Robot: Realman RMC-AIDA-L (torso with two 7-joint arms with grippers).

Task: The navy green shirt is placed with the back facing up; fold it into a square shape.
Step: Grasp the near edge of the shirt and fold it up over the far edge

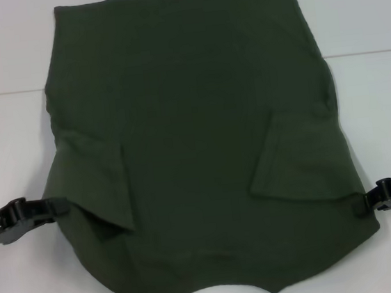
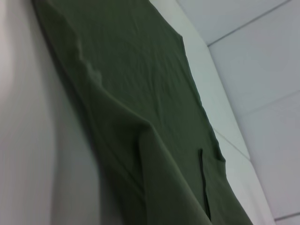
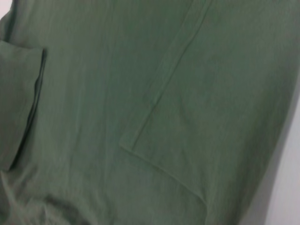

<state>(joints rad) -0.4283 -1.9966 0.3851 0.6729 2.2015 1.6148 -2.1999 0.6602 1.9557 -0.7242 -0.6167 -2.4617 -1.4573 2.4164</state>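
On the white table [image 1: 13, 138]: left gripper [image 1: 56, 206] at the shirt's left edge, right gripper [image 1: 366, 203] at its right edge; both grasp cloth. Between them, navy green shirt [image 1: 194, 132] spread flat, plain side up, both sleeves folded inward.

Navy green shirt [image 1: 196, 153], plain side up, flat on the table, both sleeves folded inward, collar at near edge, hem far.
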